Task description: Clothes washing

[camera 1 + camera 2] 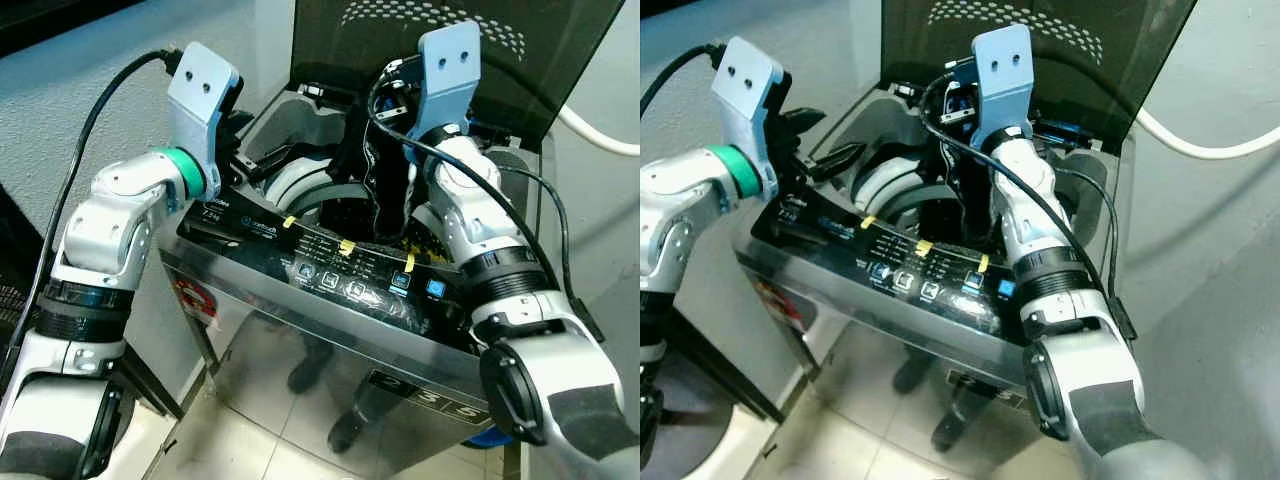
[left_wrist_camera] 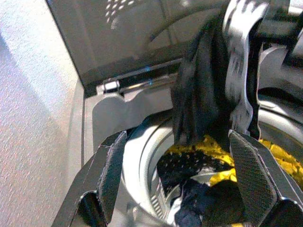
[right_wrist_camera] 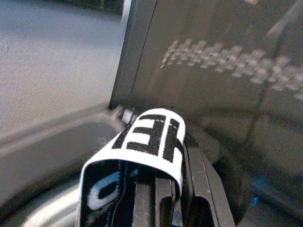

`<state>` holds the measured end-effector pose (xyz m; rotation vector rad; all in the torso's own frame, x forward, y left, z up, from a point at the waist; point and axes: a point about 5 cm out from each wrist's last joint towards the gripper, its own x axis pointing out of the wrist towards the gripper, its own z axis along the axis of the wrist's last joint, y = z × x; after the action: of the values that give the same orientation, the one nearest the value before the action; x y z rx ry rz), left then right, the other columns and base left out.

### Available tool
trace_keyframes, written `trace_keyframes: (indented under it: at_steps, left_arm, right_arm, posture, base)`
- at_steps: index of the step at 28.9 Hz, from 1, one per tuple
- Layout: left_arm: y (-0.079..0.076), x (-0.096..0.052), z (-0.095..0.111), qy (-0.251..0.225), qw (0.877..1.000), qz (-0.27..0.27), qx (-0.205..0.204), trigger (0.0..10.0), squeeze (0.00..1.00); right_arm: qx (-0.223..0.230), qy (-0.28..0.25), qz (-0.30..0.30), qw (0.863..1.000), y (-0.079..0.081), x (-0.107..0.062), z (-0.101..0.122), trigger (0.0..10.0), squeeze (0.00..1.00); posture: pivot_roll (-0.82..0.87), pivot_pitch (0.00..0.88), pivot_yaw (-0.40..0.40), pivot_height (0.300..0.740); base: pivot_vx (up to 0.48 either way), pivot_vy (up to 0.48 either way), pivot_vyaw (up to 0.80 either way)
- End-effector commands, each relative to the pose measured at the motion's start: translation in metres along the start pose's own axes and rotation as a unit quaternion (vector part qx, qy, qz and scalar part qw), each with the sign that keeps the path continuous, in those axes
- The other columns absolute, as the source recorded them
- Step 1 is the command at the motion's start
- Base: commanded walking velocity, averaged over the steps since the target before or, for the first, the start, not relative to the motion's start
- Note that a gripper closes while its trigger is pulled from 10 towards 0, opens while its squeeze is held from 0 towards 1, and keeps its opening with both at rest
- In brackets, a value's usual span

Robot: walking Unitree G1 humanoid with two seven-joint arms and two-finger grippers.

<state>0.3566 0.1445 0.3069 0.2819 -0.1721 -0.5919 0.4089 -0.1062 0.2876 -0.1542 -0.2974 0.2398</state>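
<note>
A top-loading washing machine (image 1: pixel 340 265) stands before me with its dark lid (image 1: pixel 330 40) raised. My right gripper (image 1: pixel 955 100) is over the drum, shut on a black garment (image 1: pixel 385 190) that hangs down into the opening. The garment's white waistband (image 3: pixel 151 137) with black letters is draped over the right gripper (image 3: pixel 177 165). My left gripper (image 2: pixel 182 179) is open at the drum's left rim, its fingers (image 1: pixel 835 155) pointing toward the hanging garment (image 2: pixel 203 94). Yellow clothing (image 2: pixel 274 156) and a dark blue item (image 2: pixel 194 208) lie inside the drum.
A textured grey wall (image 1: pixel 60 110) runs close along the machine's left side. A white hose (image 1: pixel 600 135) crosses the wall behind on the right. The control panel (image 1: pixel 930 270) with yellow tape marks faces me along the machine's front edge.
</note>
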Motion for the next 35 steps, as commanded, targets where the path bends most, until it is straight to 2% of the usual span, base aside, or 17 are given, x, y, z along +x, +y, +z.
trace_keyframes:
  at_steps: [1,3,4,10,18,28,29,31,33,34,35]
  left_arm:
    - [-0.006,0.003,0.004,-0.006,1.0,-0.015,0.011,10.0,0.0]
    - [-0.006,0.003,0.004,-0.006,1.0,-0.015,0.011,10.0,0.0]
    - [-0.008,0.001,0.006,-0.01,1.0,-0.02,0.014,10.0,0.0]
    - [-0.009,-0.008,0.003,-0.008,1.0,-0.021,0.018,10.0,0.0]
    - [-0.007,-0.009,0.001,-0.013,1.0,-0.016,0.016,10.0,0.0]
    - [-0.008,-0.012,0.003,-0.022,1.0,-0.012,0.011,10.0,0.0]
    - [-0.008,-0.012,0.003,-0.023,1.0,-0.01,0.01,10.0,0.0]
    - [-0.008,-0.013,0.004,-0.025,1.0,-0.005,0.008,10.0,0.0]
    - [-0.008,-0.013,0.004,-0.026,1.0,-0.003,0.007,10.0,0.0]
    - [-0.006,-0.015,0.006,-0.032,0.999,0.008,0.004,10.0,0.0]
    - [-0.005,-0.016,0.006,-0.033,0.999,0.013,0.004,10.0,0.0]
  right_arm:
    - [0.006,0.026,0.016,1.0,0.003,0.001,-0.008,10.0,0.0]
    - [0.006,0.026,0.016,1.0,0.003,0.001,-0.008,10.0,0.0]
    - [0.006,0.042,0.024,0.999,0.006,0.001,-0.014,10.0,1.0]
    - [0.004,0.057,0.036,0.998,0.008,0.002,-0.019,10.0,1.0]
    - [0.0,0.05,0.035,0.998,0.002,0.004,-0.016,10.0,1.0]
    - [-0.008,0.045,0.023,0.999,-0.019,-0.003,-0.016,10.0,1.0]
    - [-0.014,0.035,0.015,0.999,-0.026,-0.005,-0.013,10.0,0.0]
    - [-0.018,0.003,-0.005,1.0,-0.036,-0.009,-0.005,10.0,0.0]
    - [-0.015,-0.009,-0.012,1.0,-0.039,-0.01,-0.001,10.0,0.0]
    - [0.021,-0.116,-0.039,0.992,-0.05,-0.017,0.026,10.0,0.0]
    - [0.054,-0.164,-0.041,0.984,-0.054,-0.023,0.038,10.0,0.0]
  posture:
    - [0.1,0.057,-0.008,0.74]
    - [0.1,0.057,-0.008,0.74]
    - [0.11,0.062,-0.01,0.74]
    - [0.12,0.074,-0.013,0.74]
    - [0.12,0.073,-0.01,0.74]
    - [0.1,0.075,0.0,0.74]
    - [0.1,0.078,0.001,0.74]
    - [0.11,0.082,0.0,0.74]
    - [0.11,0.082,0.0,0.74]
    - [0.11,0.088,-0.008,0.74]
    - [0.11,0.088,-0.008,0.74]
  base:
    - [0.0,0.0,0.0]
    - [0.0,0.0,0.0]
    - [0.0,0.0,0.0]
    - [0.0,0.0,0.0]
    - [0.0,0.0,0.0]
    - [0.0,0.0,0.0]
    - [0.0,0.0,0.0]
    - [0.0,0.0,0.0]
    - [0.0,0.0,0.0]
    - [0.0,0.0,0.0]
    - [0.0,0.0,0.0]
